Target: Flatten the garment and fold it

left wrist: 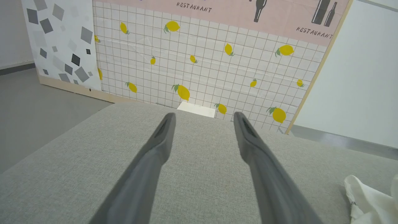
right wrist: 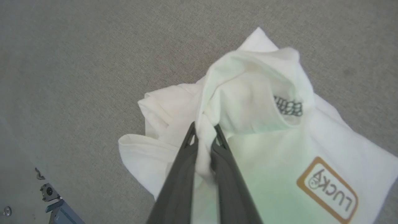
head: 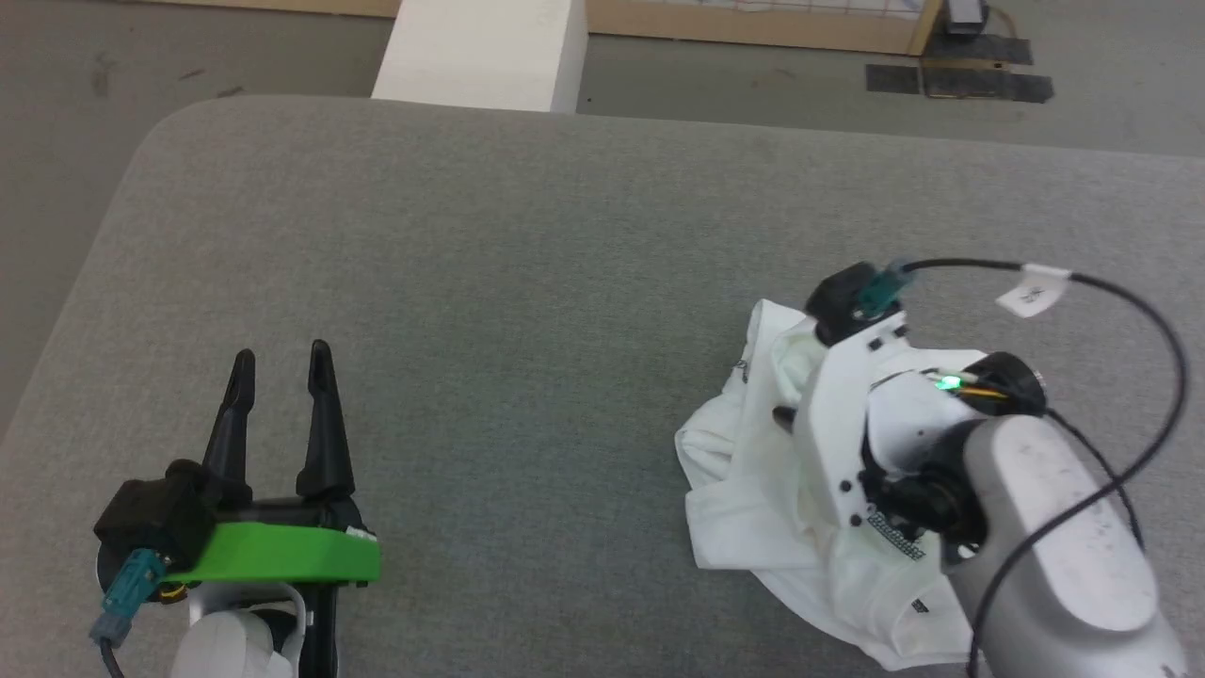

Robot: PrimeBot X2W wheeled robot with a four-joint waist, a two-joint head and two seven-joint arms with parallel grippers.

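Observation:
The garment [head: 753,490], a white shirt, lies crumpled at the right of the grey padded table [head: 527,282]. In the right wrist view the garment [right wrist: 258,102] shows a brown-framed "LUCKY" patch [right wrist: 328,189] and dark print inside a fold. My right gripper [right wrist: 204,137] is shut on a bunched fold of the white fabric; in the head view its wrist [head: 875,405] hovers over the pile and hides the fingers. My left gripper [head: 280,372] stands open over bare table at the lower left, far from the cloth. An edge of the garment [left wrist: 370,199] peeks in at the left wrist view's lower right.
A rigid white box [head: 485,52] stands beyond the table's far edge. A tiled wall panel with lemons [left wrist: 202,62] rises behind it. A black cable [head: 1130,377] with a white tag loops over my right arm. Floor lies left of the table's rounded corner [head: 179,122].

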